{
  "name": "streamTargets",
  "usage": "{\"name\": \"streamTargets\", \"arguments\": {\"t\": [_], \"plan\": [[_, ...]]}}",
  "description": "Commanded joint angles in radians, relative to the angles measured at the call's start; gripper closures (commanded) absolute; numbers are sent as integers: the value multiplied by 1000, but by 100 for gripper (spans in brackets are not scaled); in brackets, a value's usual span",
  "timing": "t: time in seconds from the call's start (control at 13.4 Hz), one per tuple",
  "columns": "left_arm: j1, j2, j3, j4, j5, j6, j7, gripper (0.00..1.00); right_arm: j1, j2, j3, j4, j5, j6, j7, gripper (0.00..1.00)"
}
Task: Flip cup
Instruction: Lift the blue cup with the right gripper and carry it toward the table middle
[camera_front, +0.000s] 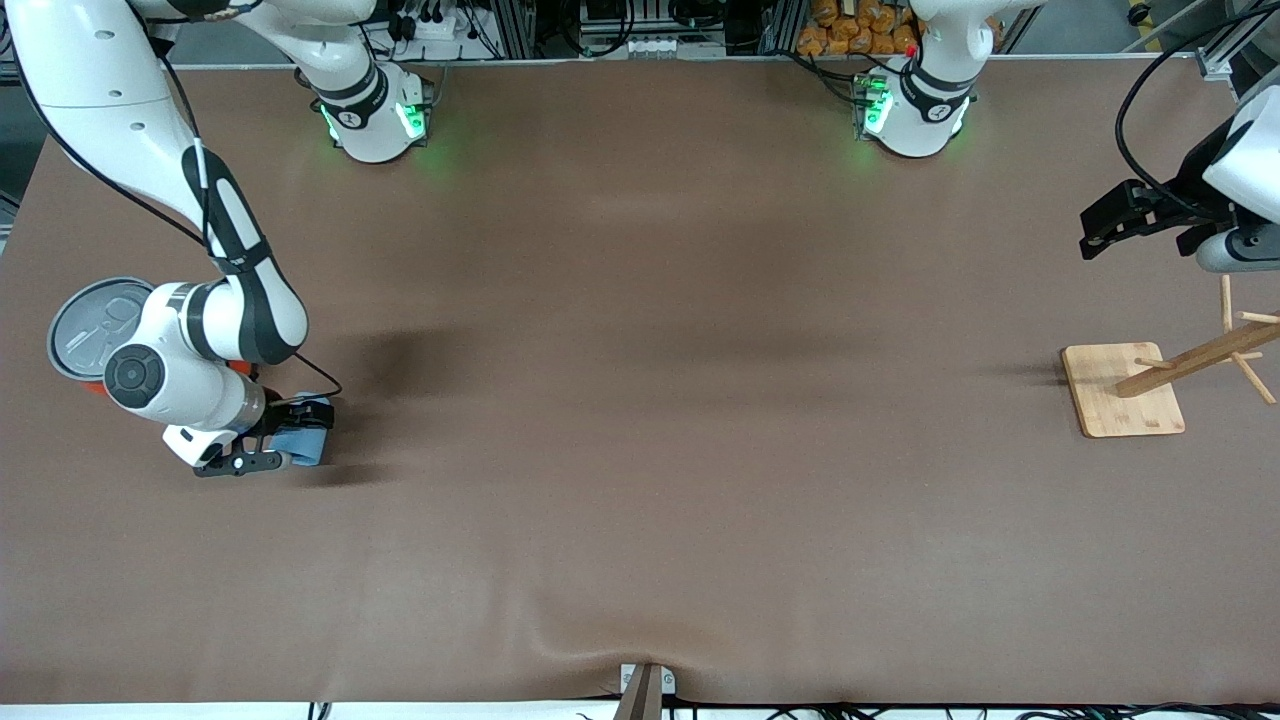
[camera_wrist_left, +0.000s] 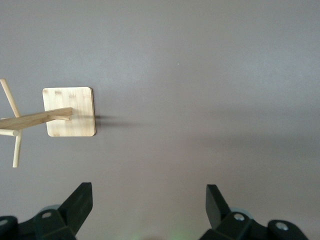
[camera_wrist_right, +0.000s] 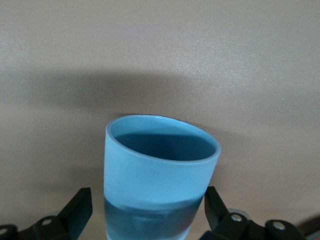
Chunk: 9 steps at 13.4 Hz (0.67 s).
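Matte blue cup (camera_wrist_right: 157, 170) lies between my right pincer's (camera_front: 268, 435) fingers.
It's smooth, tapered, on its side on the desk (camera_front: 640, 450), mouth pointing away from my wrist; jaws apart. Left pincer (camera_wrist_left: 149, 212) waits, spread.

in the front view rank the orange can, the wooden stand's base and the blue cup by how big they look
1. wooden stand's base, the largest patch showing.
2. orange can, about as big; the right arm covers part of it, so this order is unsure.
3. blue cup, clearly smallest, lying between the fingers of the right gripper.
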Motion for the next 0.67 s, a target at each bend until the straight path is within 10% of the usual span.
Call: {"name": "streamTargets", "arguments": {"t": [0.0, 0.6], "plan": [[4, -10, 0, -1, -2, -6, 17, 0, -10, -2, 11, -3, 7, 11, -21, 35], [12, -10, 0, -2, -1, -7, 19, 0, 47, -64, 19, 22, 6, -76, -187, 36]]}}
